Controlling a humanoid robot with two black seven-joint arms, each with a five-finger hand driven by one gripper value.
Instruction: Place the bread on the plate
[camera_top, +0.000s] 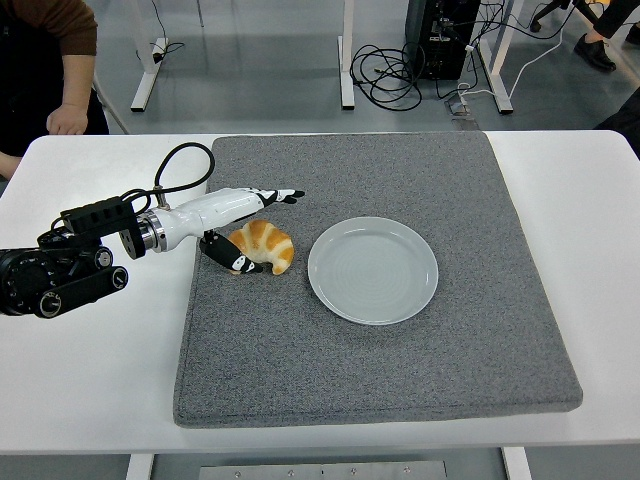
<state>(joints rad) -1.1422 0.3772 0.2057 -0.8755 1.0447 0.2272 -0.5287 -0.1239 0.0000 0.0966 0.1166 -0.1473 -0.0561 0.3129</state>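
A golden croissant (268, 243) lies on the grey mat (400, 350), just left of an empty pale plate (372, 270). My left hand (258, 228) reaches in from the left and straddles the croissant's left end. Its long fingers (278, 196) stretch over the far side of the bread. The thumb (233, 262) presses against the near left side. The fingers are spread around the croissant and not closed on it. The right arm is out of view.
The mat covers the middle of the white table (90, 370). A person's sleeve and hand (68, 118) show at the top left behind the table. Cables and desk legs (390, 70) lie on the floor beyond.
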